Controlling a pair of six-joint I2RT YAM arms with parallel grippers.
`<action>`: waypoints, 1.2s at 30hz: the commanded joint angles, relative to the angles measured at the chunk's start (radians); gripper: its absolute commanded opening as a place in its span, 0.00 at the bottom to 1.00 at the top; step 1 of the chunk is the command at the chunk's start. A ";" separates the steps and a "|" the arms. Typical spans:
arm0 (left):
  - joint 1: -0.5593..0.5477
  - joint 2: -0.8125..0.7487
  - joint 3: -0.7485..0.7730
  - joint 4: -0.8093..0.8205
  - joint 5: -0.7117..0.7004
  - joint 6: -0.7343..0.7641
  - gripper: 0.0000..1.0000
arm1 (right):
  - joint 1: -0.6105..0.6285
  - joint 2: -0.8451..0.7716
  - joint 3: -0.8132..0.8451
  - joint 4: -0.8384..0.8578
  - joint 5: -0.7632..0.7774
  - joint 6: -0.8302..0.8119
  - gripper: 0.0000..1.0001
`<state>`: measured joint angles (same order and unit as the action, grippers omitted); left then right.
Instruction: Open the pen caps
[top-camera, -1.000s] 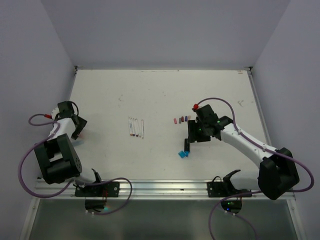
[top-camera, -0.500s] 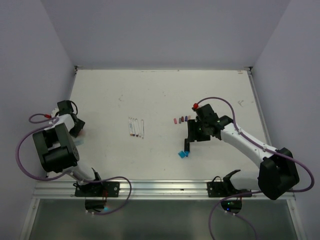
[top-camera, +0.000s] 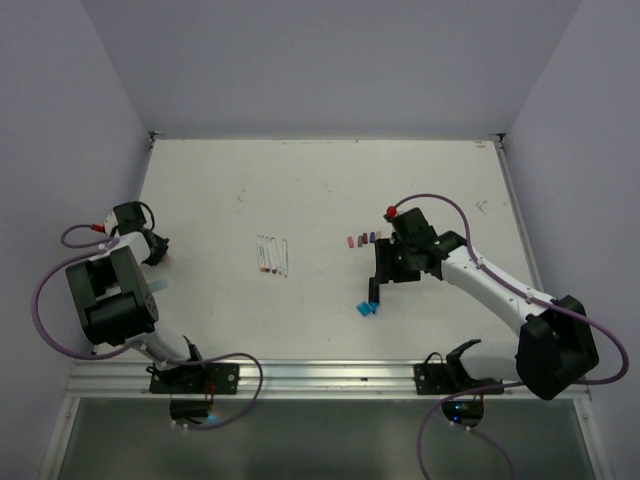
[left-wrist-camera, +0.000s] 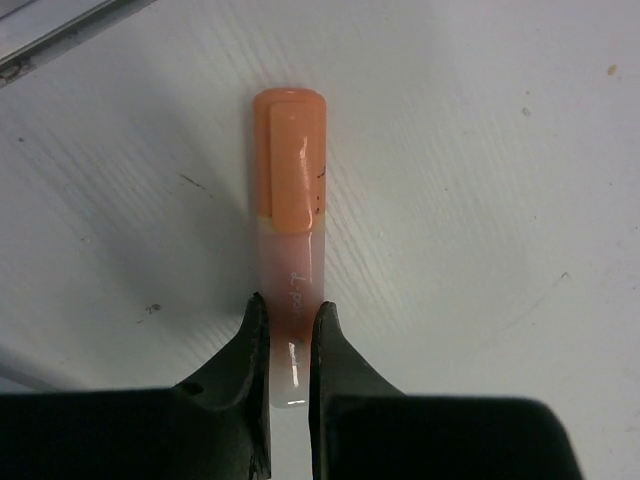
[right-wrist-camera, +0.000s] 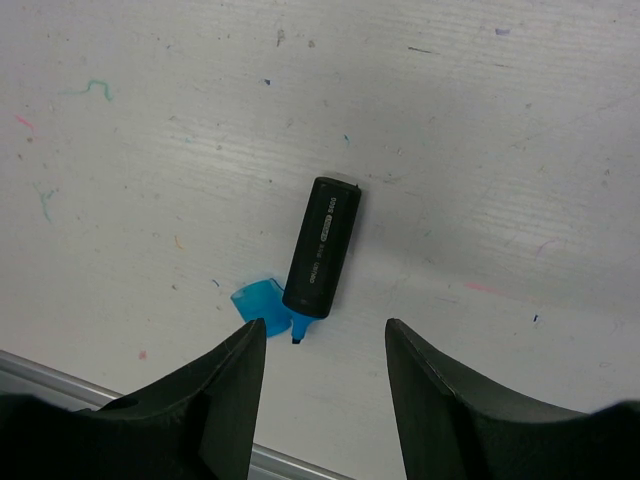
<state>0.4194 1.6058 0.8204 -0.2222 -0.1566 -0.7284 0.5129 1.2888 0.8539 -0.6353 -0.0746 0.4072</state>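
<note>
The jaws of my left gripper (left-wrist-camera: 290, 312) pinch 1 salmon marker body (left-wrist-camera: 291, 285) below its orange cap (left-wrist-camera: 290, 160), a chunky glossy tube with a clip, still on, near the table (top-camera: 300, 180)'s left edge. The jaws of my right gripper (right-wrist-camera: 325, 328) stand spread above 1 black marker body (right-wrist-camera: 322, 247), with 1 translucent blue cap (right-wrist-camera: 258, 300) lying off just beside its tip. Mid-table lie 5 white pen barrels (top-camera: 272, 255) and a row of 5 tiny caps (top-camera: 362, 239): pink, grey, dark red, purple, peach.
</note>
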 joint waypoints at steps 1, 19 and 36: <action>0.001 -0.020 -0.070 0.039 0.118 0.041 0.00 | 0.003 -0.026 0.016 0.022 -0.021 0.005 0.55; -0.465 -0.658 -0.207 0.199 0.592 -0.019 0.00 | 0.003 -0.190 -0.055 0.132 -0.235 0.103 0.54; -1.254 -0.564 -0.296 0.438 0.313 -0.069 0.00 | 0.006 -0.259 -0.139 0.468 -0.441 0.335 0.54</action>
<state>-0.7513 0.9878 0.4919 0.1181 0.2687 -0.7704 0.5137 1.0515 0.7300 -0.2474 -0.4732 0.6830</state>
